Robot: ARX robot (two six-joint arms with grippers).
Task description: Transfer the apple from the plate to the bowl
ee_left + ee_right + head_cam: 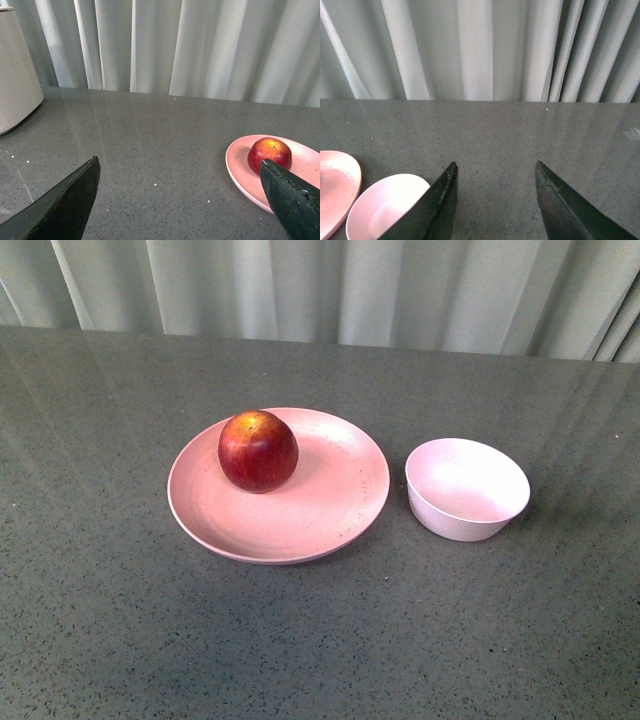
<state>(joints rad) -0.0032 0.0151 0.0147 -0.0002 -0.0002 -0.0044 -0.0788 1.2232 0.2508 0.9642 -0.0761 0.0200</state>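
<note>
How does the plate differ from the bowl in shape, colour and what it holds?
The plate is wide and shallow; the bowl is narrower and deep. The plate is a stronger pink; the bowl is paler, almost white. The plate carries the apple; the bowl holds nothing. Both are round and plain, standing apart on the grey table.

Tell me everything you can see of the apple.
The apple is round and glossy, dark red with a yellow-orange patch at its top. It looks whole; no damage shows. It sits upright on the matte pink plate, toward the far left part of it in the front view, and touches only the plate's surface. The bowl stands apart on its right, empty. Nothing grips the apple.
</note>
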